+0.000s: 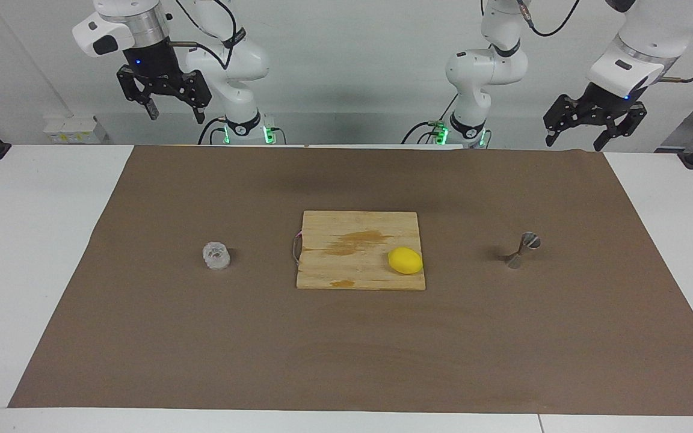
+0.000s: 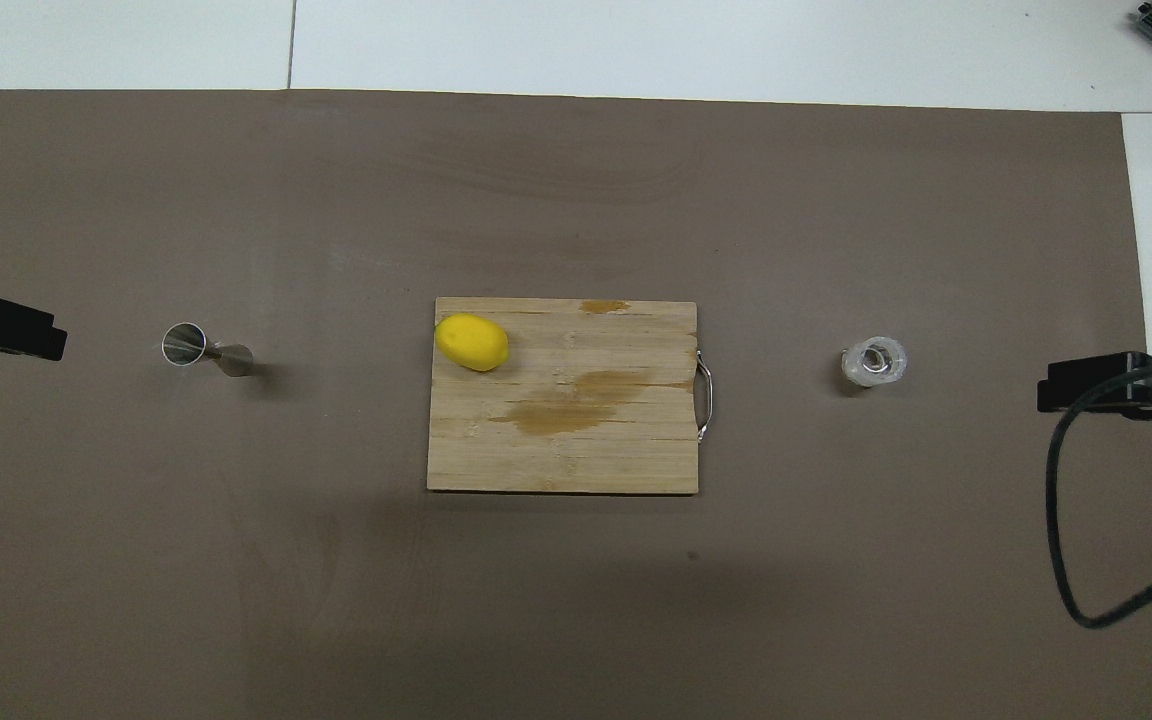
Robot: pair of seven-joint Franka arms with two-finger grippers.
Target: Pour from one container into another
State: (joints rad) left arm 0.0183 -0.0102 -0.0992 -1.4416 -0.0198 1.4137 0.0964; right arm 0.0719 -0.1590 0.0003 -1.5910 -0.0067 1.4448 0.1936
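A small ribbed clear glass cup (image 1: 216, 255) (image 2: 874, 362) stands upright on the brown mat toward the right arm's end of the table. The silvery hourglass jigger (image 1: 522, 249) (image 2: 206, 350) stands upright toward the left arm's end. My right gripper (image 1: 176, 112) hangs open and empty high over the mat, about midway between its front and back, well apart from the cup. My left gripper (image 1: 575, 141) also hangs open and empty, raised over the mat and well clear of the jigger. Both arms wait.
A wooden cutting board (image 1: 352, 252) (image 2: 576, 440) with a metal handle lies mid-table between the two containers. A yellow lemon (image 1: 405, 260) (image 2: 472, 341) rests on its corner toward the jigger. The brown mat (image 1: 346, 349) covers most of the white table.
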